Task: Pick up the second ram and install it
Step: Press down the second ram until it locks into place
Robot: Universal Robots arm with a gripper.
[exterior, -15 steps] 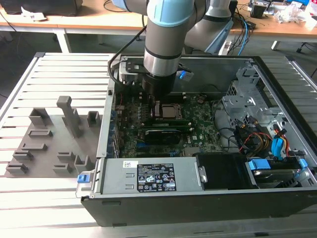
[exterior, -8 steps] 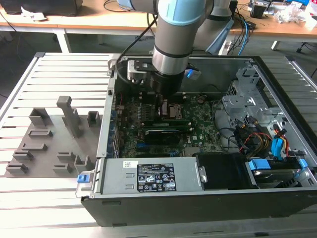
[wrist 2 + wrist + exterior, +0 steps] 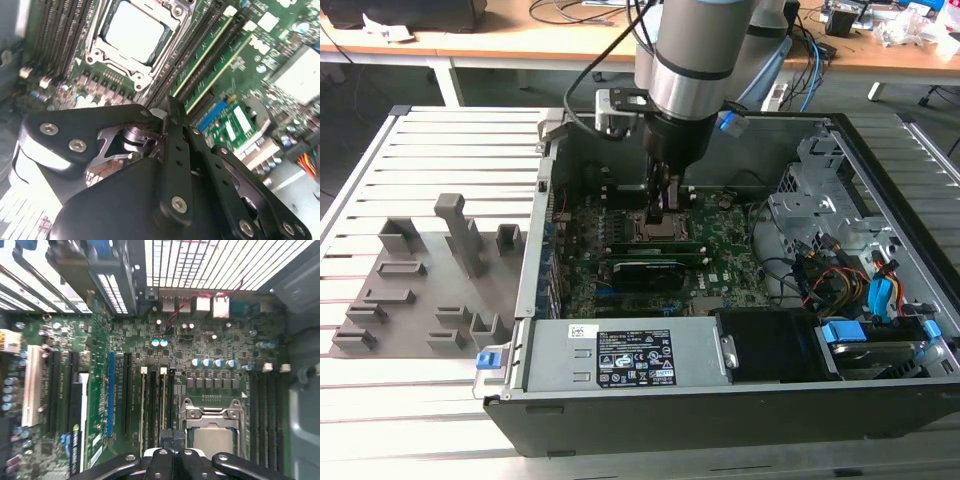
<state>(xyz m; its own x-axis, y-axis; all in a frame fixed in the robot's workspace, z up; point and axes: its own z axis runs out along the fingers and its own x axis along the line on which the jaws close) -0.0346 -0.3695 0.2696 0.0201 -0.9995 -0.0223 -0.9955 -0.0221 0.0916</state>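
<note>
The exterior view shows the arm (image 3: 695,60) reaching down into an open computer case (image 3: 720,300) that lies on a slatted metal table (image 3: 420,150). The pincer (image 3: 665,200) hangs low over the motherboard (image 3: 720,250), right above the processor socket (image 3: 662,232). Its fingers appear drawn close together, with nothing visibly clamped between them. To the exterior view's left of the case, grey fixture blocks (image 3: 430,280) stand on the table.

In the first wrist view the pincer (image 3: 172,440) sits at the edge of the socket frame (image 3: 210,420), just beside the memory slots. Two long narrow green strips stand seated side by side in those slots; the second ram (image 3: 163,405) is one of them, upright and parallel to its neighbour (image 3: 144,407), though I cannot tell which went in last. In the second wrist view the green strips (image 3: 215,55) run alongside the processor socket (image 3: 137,32), beyond the pincer (image 3: 170,107).
</note>
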